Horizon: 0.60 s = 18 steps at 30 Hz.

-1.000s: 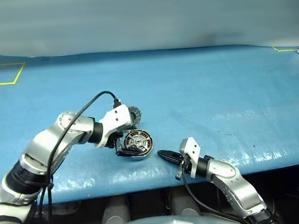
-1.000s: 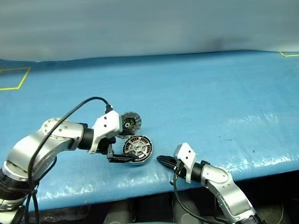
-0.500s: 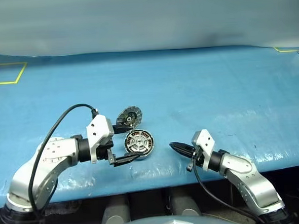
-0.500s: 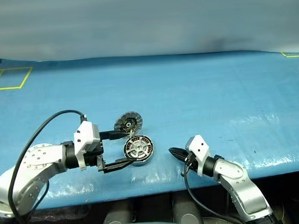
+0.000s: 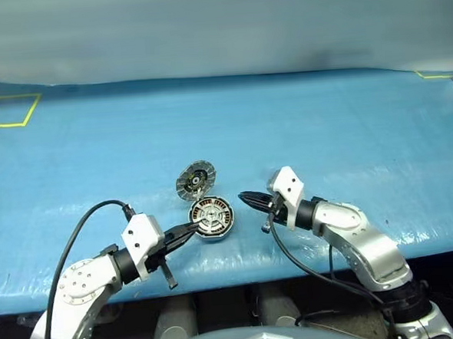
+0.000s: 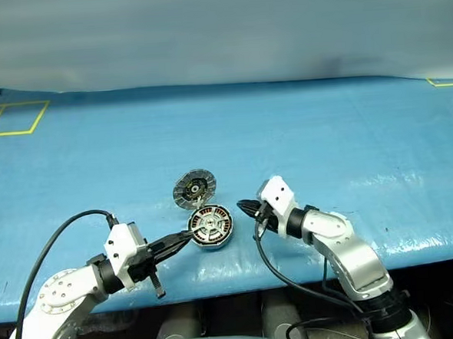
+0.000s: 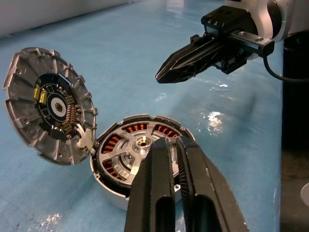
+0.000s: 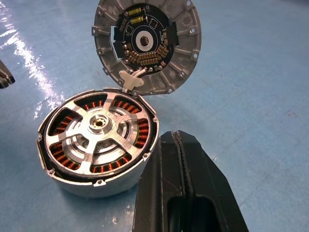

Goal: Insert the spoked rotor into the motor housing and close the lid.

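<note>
sitting on the blue table cover (image 5: 324, 125) is one round silver motor housing (image 5: 212, 218), copper windings showing between the silver-white spokes of the one black-rimmed rotor (image 8: 99, 135) already seated inside. its one round grey hinged lid (image 5: 195, 179) stands open, tilted up behind it, dark circuit centre facing out. two grippers flank it: the left gripper (image 5: 186, 233), fingers pressed together, tip just beside the housing's rim; the right gripper (image 5: 247, 198), also closed and empty, near the other side.
</note>
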Available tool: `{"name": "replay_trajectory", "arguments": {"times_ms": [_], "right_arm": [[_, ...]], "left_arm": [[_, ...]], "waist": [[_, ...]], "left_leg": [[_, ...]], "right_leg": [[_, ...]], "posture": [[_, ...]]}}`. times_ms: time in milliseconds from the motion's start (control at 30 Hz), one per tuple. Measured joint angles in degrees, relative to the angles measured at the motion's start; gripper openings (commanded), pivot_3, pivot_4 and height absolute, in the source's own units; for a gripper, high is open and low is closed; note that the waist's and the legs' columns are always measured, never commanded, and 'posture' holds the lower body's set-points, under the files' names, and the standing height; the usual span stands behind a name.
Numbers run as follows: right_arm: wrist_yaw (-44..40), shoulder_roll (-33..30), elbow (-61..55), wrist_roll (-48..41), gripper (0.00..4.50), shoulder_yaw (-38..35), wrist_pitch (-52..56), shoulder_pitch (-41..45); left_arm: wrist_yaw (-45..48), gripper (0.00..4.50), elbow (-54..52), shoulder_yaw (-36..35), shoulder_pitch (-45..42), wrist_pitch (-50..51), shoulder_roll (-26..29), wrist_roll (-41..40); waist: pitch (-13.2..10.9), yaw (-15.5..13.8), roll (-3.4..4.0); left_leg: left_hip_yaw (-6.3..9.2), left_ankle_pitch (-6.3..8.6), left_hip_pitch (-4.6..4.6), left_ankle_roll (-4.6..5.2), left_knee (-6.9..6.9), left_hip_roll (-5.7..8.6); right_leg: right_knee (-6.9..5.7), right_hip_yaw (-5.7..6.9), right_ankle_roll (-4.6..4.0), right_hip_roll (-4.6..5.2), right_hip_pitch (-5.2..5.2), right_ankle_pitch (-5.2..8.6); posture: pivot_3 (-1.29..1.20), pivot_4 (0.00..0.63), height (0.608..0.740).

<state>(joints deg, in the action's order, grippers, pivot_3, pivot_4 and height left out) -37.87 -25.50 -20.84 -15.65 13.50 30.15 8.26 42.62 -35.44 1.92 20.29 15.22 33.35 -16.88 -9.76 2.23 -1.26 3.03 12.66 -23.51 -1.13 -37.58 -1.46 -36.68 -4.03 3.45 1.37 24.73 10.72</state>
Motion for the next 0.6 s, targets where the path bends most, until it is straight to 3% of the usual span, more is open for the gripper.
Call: {"name": "replay_trajectory", "arguments": {"times_ms": [233, 600], "right_arm": [[0.6, 6.7, 1.4, -0.6, 0.0, 5.0, 4.3, 5.1], [0.3, 9.1, 4.5, 0.9, 0.0, 9.5, 4.3, 6.1]], "left_arm": [[-2.1, 0.02, 3.6, 0.0, 4.0, -5.6, -2.8, 1.3], [-0.2, 0.02, 12.8, -1.2, 5.3, -14.6, -5.1, 0.5]], "waist": [[0.0, -0.1, 0.02], [0.0, 0.1, 0.05]], "left_leg": [[0.02, 0.01, -0.03, 0.0, 0.1, -0.02], [-0.03, 0.01, -0.07, -0.01, 0.16, -0.03]], "right_leg": [[-0.01, 0.04, 0.0, 0.0, 0.08, 0.0], [0.0, 0.03, -0.01, 0.02, 0.18, 0.0]], "posture": [[0.0, 0.15, 0.74], [0.0, 0.15, 0.74]]}}
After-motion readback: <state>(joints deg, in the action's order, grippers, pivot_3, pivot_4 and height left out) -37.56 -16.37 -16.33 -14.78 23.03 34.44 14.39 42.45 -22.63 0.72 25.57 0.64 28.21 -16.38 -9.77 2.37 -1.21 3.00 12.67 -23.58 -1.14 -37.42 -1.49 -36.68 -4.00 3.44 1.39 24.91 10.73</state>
